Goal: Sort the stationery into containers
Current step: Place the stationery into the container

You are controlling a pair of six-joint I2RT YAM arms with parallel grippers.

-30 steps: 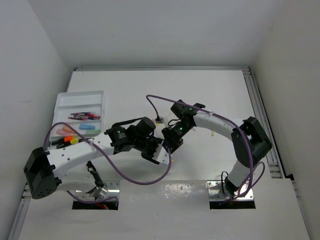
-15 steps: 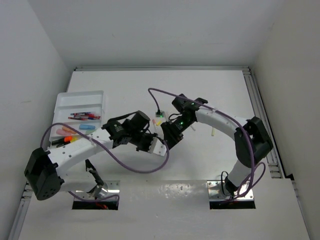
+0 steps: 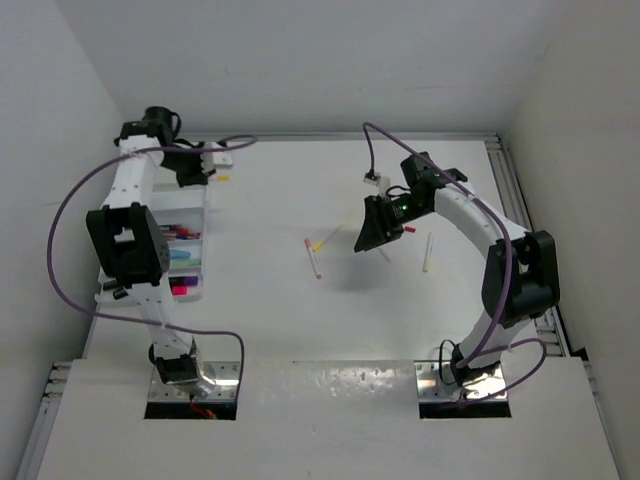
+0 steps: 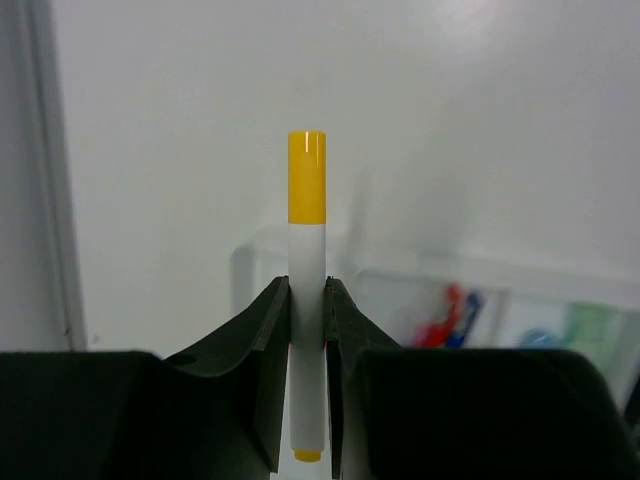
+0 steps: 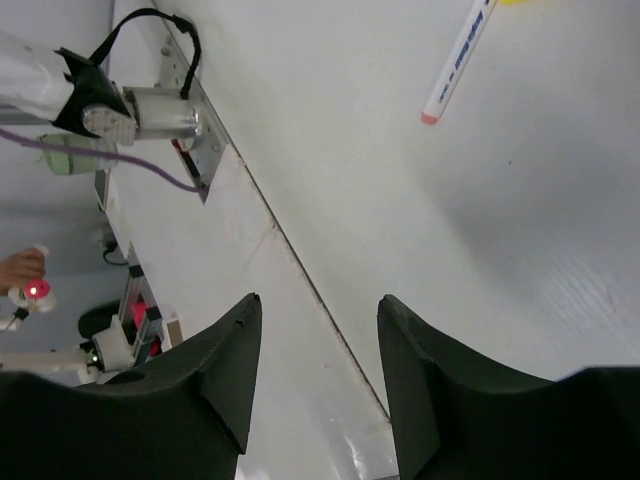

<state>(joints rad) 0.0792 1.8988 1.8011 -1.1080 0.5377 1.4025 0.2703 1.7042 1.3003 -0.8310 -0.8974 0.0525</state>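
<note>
Past the far end of the white tray [image 3: 190, 205], your left gripper [image 4: 307, 290] pinches a yellow-capped white pen [image 4: 306, 230]; your right gripper [image 5: 318, 303] hangs wide, empty, near a pink-tipped pen [image 5: 460, 62] mid-table.

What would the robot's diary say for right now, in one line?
left tool: shut on yellow-capped pen, near tray | right tool: open, empty | loose pens: on table

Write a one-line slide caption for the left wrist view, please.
Left gripper shut on a yellow-capped white pen, with the white tray blurred behind.
</note>
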